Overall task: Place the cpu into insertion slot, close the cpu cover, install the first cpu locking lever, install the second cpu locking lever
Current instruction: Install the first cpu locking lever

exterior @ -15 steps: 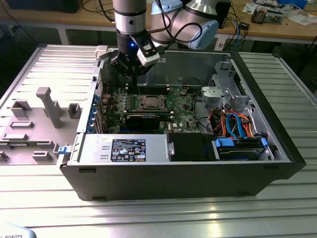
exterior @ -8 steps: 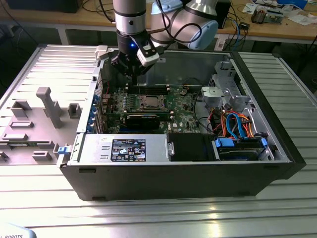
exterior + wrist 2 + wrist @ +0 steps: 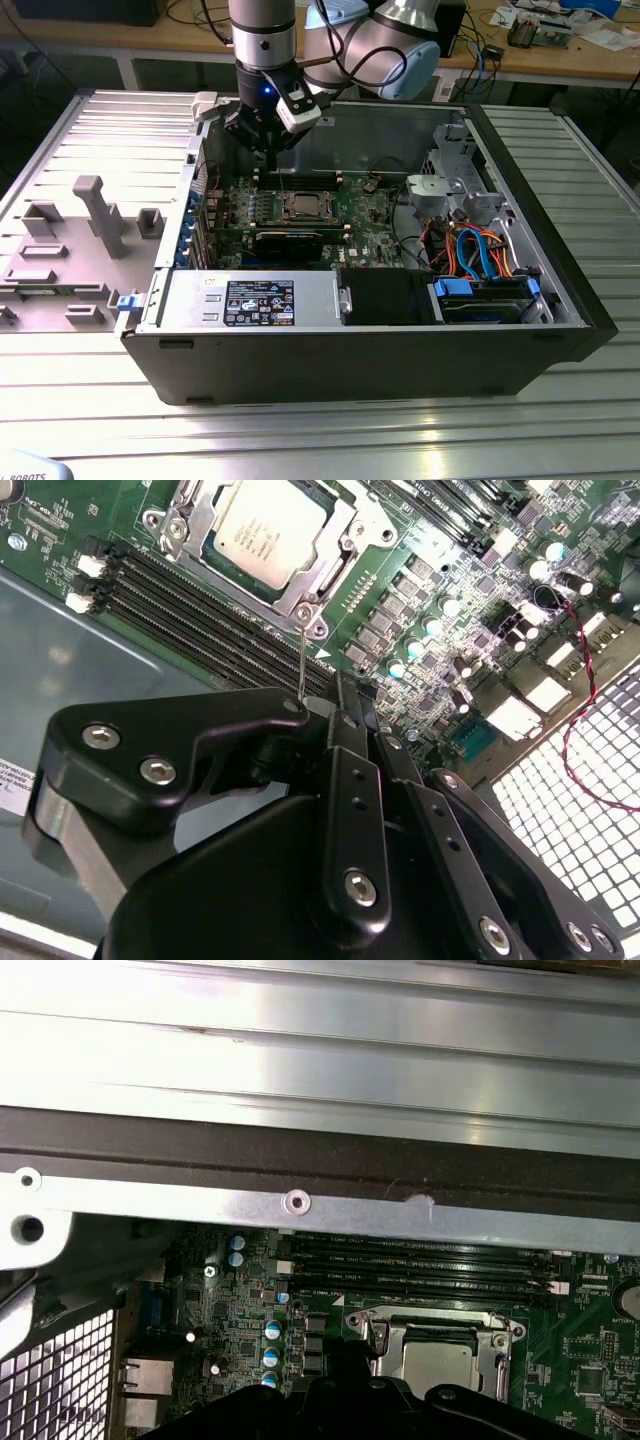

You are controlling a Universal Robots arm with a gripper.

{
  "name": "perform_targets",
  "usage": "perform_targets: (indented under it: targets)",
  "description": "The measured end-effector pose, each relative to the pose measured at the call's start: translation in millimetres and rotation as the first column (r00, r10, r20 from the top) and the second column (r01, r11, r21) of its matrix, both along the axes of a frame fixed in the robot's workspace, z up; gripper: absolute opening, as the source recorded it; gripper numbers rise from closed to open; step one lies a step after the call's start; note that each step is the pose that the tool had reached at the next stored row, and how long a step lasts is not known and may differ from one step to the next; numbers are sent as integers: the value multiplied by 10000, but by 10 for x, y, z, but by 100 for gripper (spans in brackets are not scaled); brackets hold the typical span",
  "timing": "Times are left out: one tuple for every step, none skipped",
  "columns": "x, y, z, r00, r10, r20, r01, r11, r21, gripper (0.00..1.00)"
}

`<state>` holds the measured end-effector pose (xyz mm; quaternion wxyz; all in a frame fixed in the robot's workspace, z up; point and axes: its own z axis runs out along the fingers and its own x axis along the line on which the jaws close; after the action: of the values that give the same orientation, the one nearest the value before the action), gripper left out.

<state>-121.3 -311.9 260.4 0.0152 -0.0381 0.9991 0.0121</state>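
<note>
Exterior view, nearest first: the open computer case [image 3: 350, 350] lies on the slatted metal table [image 3: 300, 440], its dark front wall across the lower middle of the frame, with a labelled silver power supply [image 3: 250, 300] just behind that wall and a blue-and-orange cable bundle [image 3: 480, 255] toward the exterior view's right. Past these, near the frame's centre, sits the green motherboard [image 3: 370, 215] with the insertion slot [image 3: 303, 208]. The cpu [image 3: 268, 530] lies seated in the slot, its dull silver top showing through the square window of the cpu cover [image 3: 200, 520], which lies flat over it in the second wrist view; the first wrist view shows the same silver frame around the chip at lower right. A thin wire locking lever [image 3: 301, 655] runs from the cover's corner screw down to the black gripper body. The long black memory slots [image 3: 190, 610] run just beside the socket. The gripper [image 3: 268, 150] hangs above the board's far edge, upper middle of the exterior frame, apart from the socket. Finger spread: none, the gripper is shut on nothing. Farthest back stands a wooden bench [image 3: 560, 50] with clutter.
</note>
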Motion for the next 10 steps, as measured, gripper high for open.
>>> perform_targets:
  targets:
    - [0,0,0,10000,0,0,0,10000,0,11]
    - [0,0,0,10000,0,0,0,10000,0,11]
    - [9,1,-1,10000,-1,-1,1,10000,0,11]
    - [22,0,-1,10000,0,0,0,10000,0,11]
    - [39,0,-1,10000,-1,0,1,10000,1,11]
    - [48,0,-1,10000,0,0,0,10000,0,11]
    - [57,0,0,10000,1,-1,-1,10000,-1,11]
    - [68,0,0,10000,0,-1,0,10000,-1,11]
    - [76,0,0,10000,0,-1,0,10000,0,11]
    - [87,0,0,10000,0,0,0,10000,-1,11]
